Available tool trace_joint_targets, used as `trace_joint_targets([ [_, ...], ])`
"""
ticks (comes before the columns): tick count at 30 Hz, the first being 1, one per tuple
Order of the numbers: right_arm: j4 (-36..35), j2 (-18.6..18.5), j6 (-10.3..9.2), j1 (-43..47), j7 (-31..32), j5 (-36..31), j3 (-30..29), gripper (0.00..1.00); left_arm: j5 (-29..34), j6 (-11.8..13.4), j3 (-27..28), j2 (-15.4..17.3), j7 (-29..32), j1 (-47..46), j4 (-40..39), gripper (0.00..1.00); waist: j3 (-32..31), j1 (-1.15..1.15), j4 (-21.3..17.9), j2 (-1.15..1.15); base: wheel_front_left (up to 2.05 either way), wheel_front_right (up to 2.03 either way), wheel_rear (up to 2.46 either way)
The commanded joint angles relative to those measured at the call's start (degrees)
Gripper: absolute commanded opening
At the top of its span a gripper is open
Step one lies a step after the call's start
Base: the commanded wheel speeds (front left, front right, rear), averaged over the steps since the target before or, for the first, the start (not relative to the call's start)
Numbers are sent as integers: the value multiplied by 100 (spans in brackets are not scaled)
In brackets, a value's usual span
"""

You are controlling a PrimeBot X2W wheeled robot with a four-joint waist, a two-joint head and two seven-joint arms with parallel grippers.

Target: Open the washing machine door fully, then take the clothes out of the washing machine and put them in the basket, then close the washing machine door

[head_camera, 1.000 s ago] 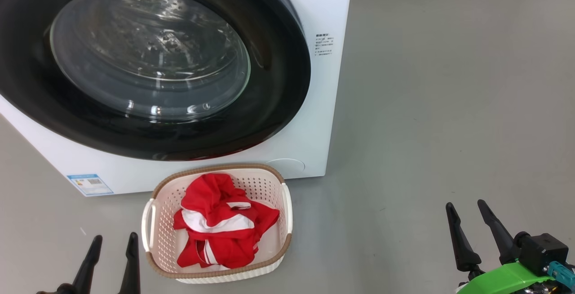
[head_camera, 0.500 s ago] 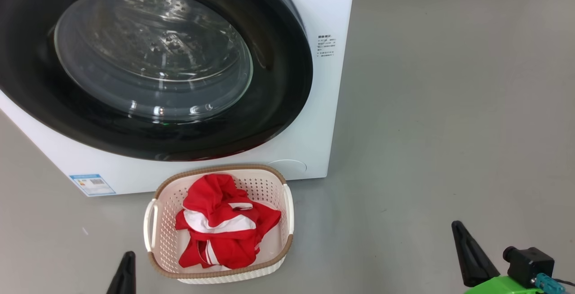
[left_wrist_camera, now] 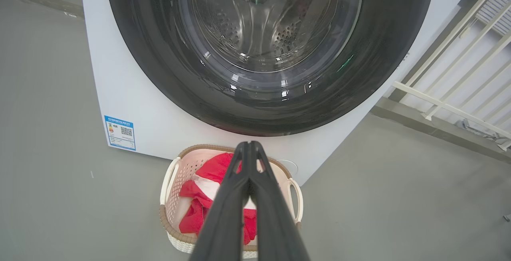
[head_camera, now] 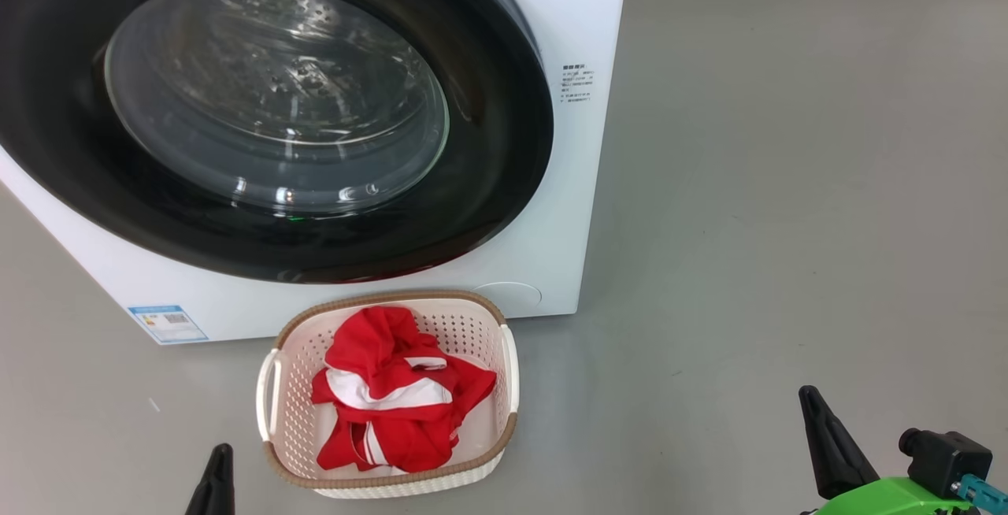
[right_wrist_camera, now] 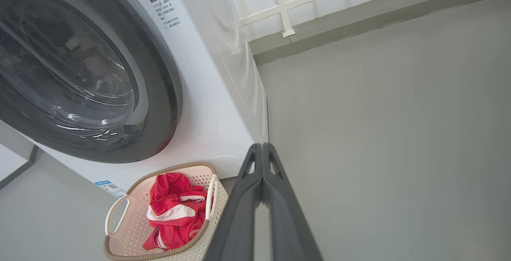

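The washing machine [head_camera: 571, 11] is a white box at the upper left, and the washing machine door [head_camera: 492, 184] lies flat against its front, black rim around the glass window. In front of it on the floor stands the basket [head_camera: 387, 295] with the red and white clothes [head_camera: 394, 401] heaped inside. My left gripper [head_camera: 220, 456] pokes up left of the basket; in the left wrist view the left gripper [left_wrist_camera: 248, 145] is shut and empty, hanging over the basket [left_wrist_camera: 169, 175]. My right gripper [head_camera: 808, 398] is far right of the basket, shut and empty [right_wrist_camera: 262, 146].
A blue label sticker [head_camera: 167, 323] is on the machine's lower left corner. Grey floor [head_camera: 787, 224] spreads to the right of the machine. A white railing [right_wrist_camera: 283, 1] and a low kerb run behind the machine.
Both grippers have sunk toward the bottom edge, and each pair of spread fingers has come together. The whole picture has shifted slightly as the camera moved. Basket, clothes and door are unmoved.
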Motion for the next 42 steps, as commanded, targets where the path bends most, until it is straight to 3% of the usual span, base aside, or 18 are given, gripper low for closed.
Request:
trace_joint_targets([
  [1,-166,-69,-3,-156,28,179,-33,0,-178,-6,61,41,37,-154,-112,0,-5,-1,5,0,0,0,0],
  [42,-329,-40,-10,-422,701,2546,-196,0,-2602,-19,120,-34,714,-521,-29,0,-115,-1,126,0,0,0,0],
])
